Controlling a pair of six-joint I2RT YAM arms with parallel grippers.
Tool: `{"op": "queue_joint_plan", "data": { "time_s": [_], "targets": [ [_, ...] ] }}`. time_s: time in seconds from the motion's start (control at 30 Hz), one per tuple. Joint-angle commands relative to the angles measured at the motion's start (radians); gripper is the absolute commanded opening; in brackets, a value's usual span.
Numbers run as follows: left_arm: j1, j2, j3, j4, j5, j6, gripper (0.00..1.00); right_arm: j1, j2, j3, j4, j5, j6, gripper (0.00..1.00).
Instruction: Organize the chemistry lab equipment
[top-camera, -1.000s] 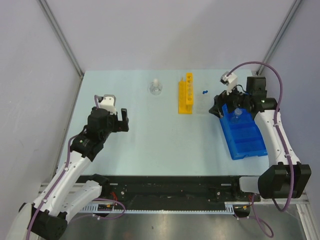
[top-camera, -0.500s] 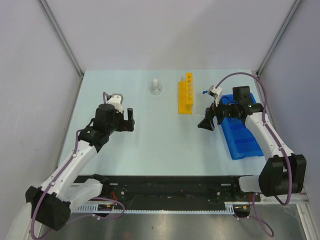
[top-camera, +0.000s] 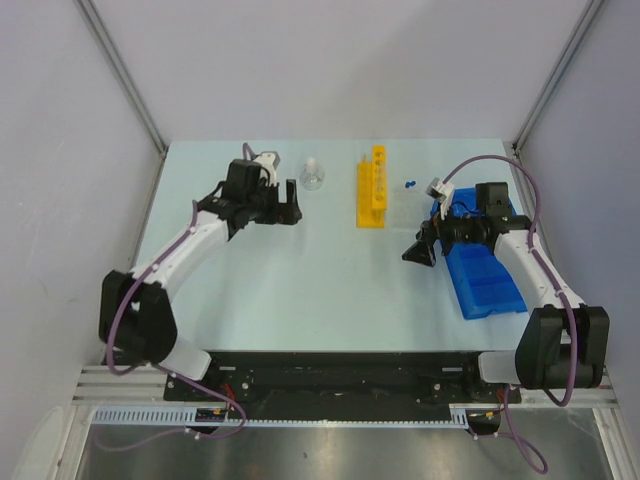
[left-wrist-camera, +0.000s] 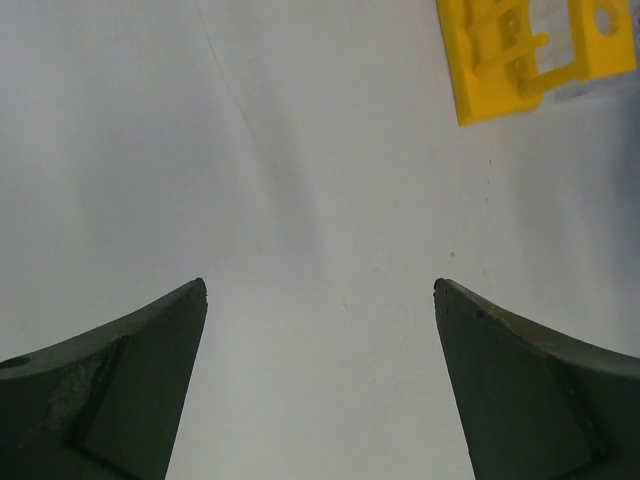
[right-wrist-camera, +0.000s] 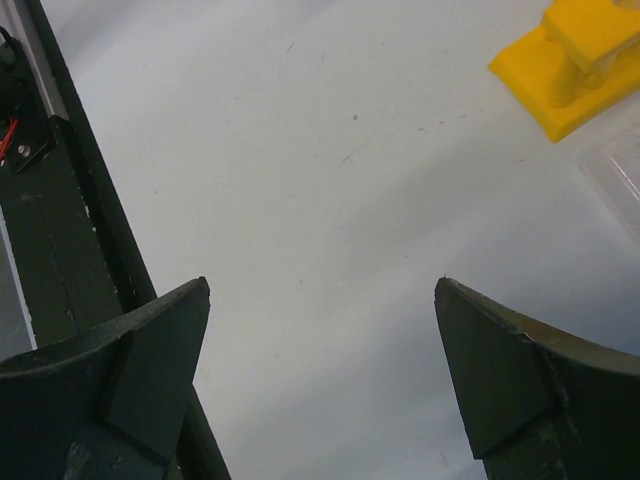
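Left tool (left-wrist-camera: 320, 288) spread wide, gripping nothing, over table (top-camera: 330, 285). Right tool (right-wrist-camera: 322, 284) likewise, near blue bin (top-camera: 492, 280).

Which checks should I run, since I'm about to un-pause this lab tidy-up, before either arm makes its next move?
1. Left gripper open and empty: ok.
2. Right gripper open and empty: ok.
3. Flask upright and untouched, just beyond the left gripper: ok.
4. Blue-capped tubes put away: not ok, they lie on the table right of the yellow rack.
5. Blue bin ready to receive items: cannot tell, its far end is hidden.
6. Beaker located: cannot tell, it shows in no view.
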Motion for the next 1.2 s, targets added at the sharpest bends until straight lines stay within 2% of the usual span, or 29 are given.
{"op": "queue_joint_plan", "data": {
  "time_s": [0.0, 0.3, 0.67, 1.17],
  "targets": [
    [0.005, 0.157, 0.19, -0.024, 0.058, 0.008, 1.0, 0.004, -0.043, -0.003, 0.035, -0.018, -0.021, 1.0],
    [0.001, 0.602, 0.666, -0.24, -0.032, 0.065, 1.0, 0.015, -0.069, -0.003, 0.032, -0.002, -0.029, 1.0],
    [-0.001, 0.973, 1.21, -0.408, -0.043, 0.06, 1.0, 0.017, -0.069, -0.003, 0.033, 0.006, -0.029, 1.0],
    [0.005, 1.111, 1.3, -0.296, -0.041, -0.09, 1.0, 0.026, -0.064, -0.003, 0.038, 0.0, -0.026, 1.0]
  ]
}}
